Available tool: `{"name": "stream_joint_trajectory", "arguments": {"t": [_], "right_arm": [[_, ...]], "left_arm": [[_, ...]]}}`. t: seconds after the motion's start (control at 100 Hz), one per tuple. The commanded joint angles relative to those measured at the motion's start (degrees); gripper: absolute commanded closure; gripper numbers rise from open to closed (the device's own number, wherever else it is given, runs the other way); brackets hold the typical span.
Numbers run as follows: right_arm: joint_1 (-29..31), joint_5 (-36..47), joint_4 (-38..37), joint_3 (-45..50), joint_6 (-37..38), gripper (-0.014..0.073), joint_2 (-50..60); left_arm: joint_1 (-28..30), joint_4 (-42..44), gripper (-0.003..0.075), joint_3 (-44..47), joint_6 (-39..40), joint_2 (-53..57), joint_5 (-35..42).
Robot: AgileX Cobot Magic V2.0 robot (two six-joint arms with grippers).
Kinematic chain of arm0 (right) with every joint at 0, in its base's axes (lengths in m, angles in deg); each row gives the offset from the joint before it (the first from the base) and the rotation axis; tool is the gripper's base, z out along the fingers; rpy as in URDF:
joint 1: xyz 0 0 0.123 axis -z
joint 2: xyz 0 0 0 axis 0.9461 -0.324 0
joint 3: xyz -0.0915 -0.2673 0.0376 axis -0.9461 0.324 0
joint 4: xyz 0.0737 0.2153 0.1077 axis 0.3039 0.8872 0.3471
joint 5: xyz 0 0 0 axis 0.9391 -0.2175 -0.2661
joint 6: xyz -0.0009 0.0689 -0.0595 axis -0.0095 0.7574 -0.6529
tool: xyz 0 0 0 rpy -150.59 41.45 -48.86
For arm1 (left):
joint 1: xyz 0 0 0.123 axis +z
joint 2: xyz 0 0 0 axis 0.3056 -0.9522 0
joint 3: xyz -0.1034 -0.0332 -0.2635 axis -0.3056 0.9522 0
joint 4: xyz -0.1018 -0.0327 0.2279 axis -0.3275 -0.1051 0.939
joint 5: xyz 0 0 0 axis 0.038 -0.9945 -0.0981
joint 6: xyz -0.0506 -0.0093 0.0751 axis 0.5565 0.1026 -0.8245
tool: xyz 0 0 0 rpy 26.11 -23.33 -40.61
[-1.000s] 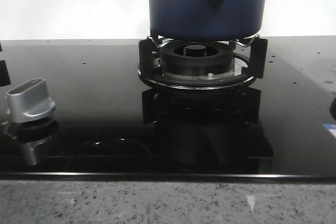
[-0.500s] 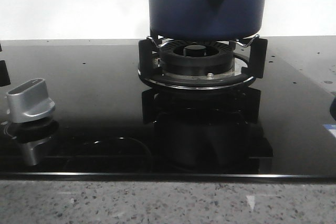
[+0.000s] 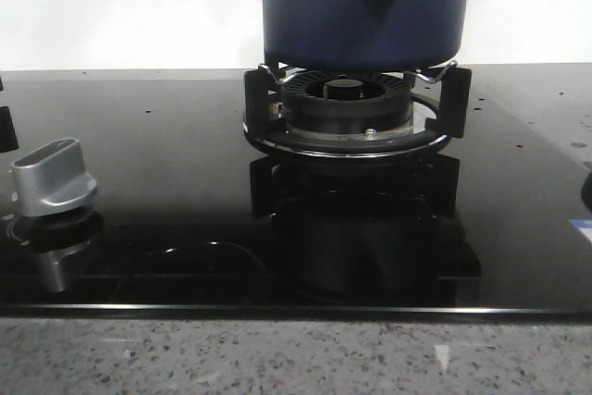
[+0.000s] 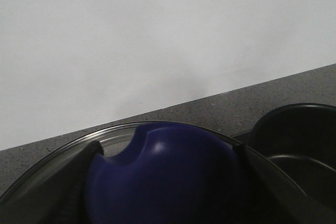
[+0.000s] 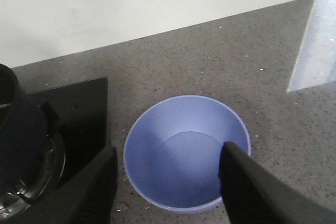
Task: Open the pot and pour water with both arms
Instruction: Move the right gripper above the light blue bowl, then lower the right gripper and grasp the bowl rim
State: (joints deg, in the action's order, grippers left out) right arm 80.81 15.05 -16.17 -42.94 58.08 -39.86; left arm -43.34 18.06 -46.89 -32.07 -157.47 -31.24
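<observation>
The pot (image 3: 365,8) was set on the burner (image 3: 347,110) at upper centre; the right tool (image 5: 168,182) was held wide above a blue cup (image 5: 186,153); the left tool's state could not be told

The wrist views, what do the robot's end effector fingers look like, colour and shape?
Only the fingers show. The right end effector has two matte black, wedge-shaped fingers, plain and unmarked. The left end effector shows dark, black-looking fingers, partly cropped. No arms, cables or labels are visible in any view.

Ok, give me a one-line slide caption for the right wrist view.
Right gripper open above an empty light-blue cup on the speckled countertop, beside the black stove.
</observation>
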Motion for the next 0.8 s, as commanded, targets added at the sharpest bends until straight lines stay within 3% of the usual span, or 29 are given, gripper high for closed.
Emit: {"name": "stream_joint_trajectory", "arguments": {"t": [0.0,0.19,0.66,0.79], "right_arm": [[0.4,2.7,-4.7,-2.0,2.3,0.0209,-0.3],[0.4,0.4,-12.9,-2.0,7.4,0.0209,-1.3],[0.4,-8.9,-8.2,-7.3,9.9,0.0209,-14.6],[2.9,-9.5,-6.1,-9.1,9.7,0.0209,-18.2]], "left_arm": [[0.2,0.1,0.0434,-2.0,0.0,2.7,5.8],[0.2,0.1,0.0434,-2.0,0.0,2.7,5.8],[0.2,0.1,0.0435,-2.0,0.0,2.7,5.8],[0.2,0.1,0.0435,-2.0,0.0,2.7,5.7]]}}
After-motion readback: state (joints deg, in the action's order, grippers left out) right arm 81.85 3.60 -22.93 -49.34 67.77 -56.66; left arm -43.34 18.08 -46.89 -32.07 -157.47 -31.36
